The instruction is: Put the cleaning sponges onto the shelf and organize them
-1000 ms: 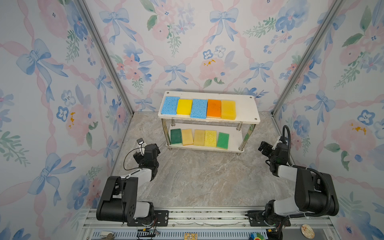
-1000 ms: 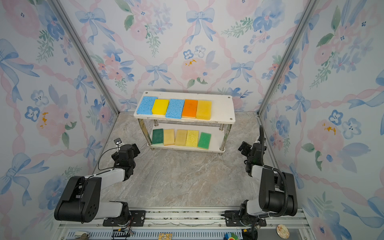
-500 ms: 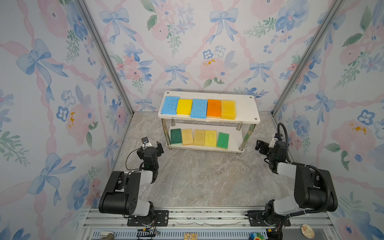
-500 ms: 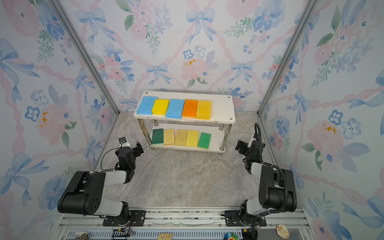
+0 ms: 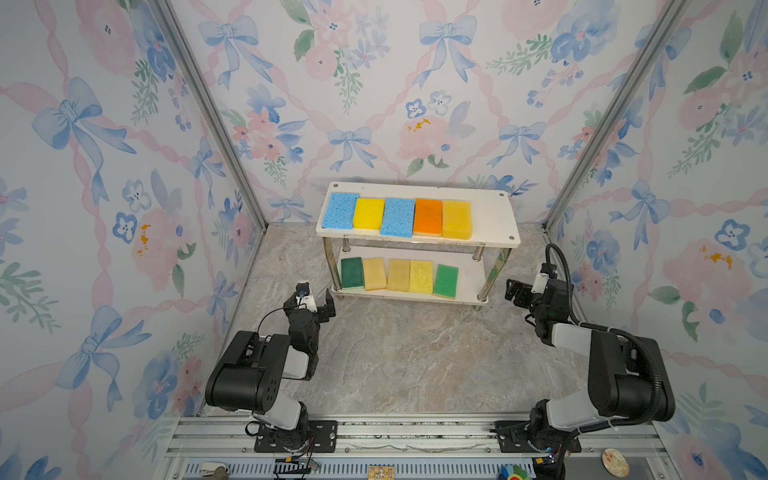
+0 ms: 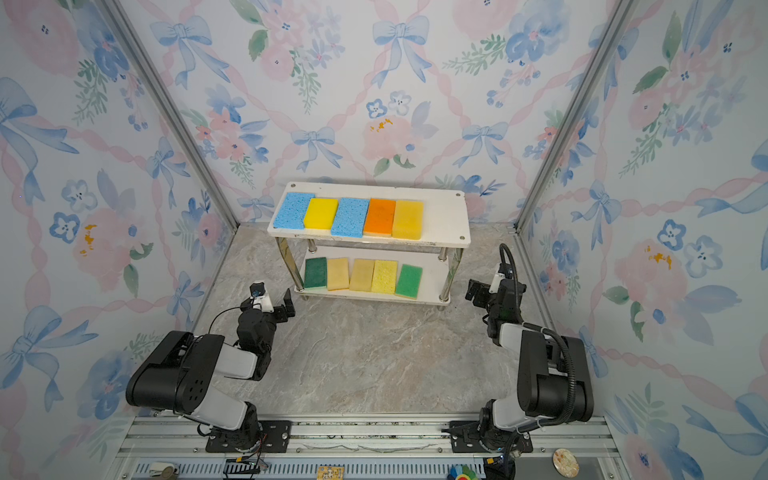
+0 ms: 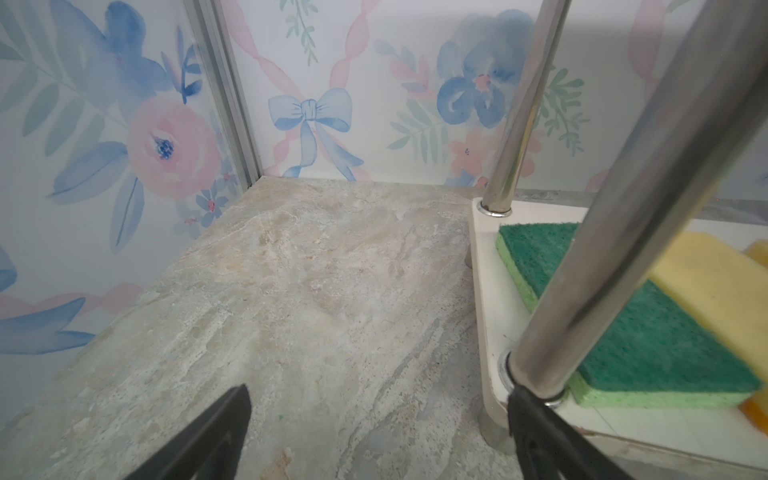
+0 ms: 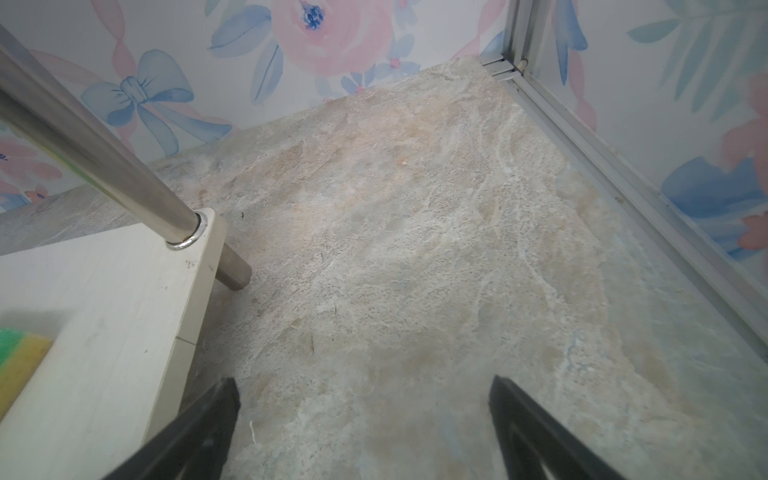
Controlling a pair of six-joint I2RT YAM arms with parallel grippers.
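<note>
Mid-frame, shelf (image 5: 492,216) holds all ten sponges (image 5: 398,217); left pincer (image 5: 320,304) and right pincer (image 5: 516,292) gape empty. Risk: left pincer, near leg (image 7: 623,232), could bump shelf, shifting rows.

My left wrist feed has a blurred chrome leg (image 7: 640,208) across the dark green sponge (image 7: 648,345), and the pale yellow sponge (image 7: 715,282) runs off frame. My right wrist feed catches only a corner of the light green sponge (image 8: 20,361). In both top views the upper board (image 5: 492,216) leaves the back of the lower board (image 5: 471,278) in view
</note>
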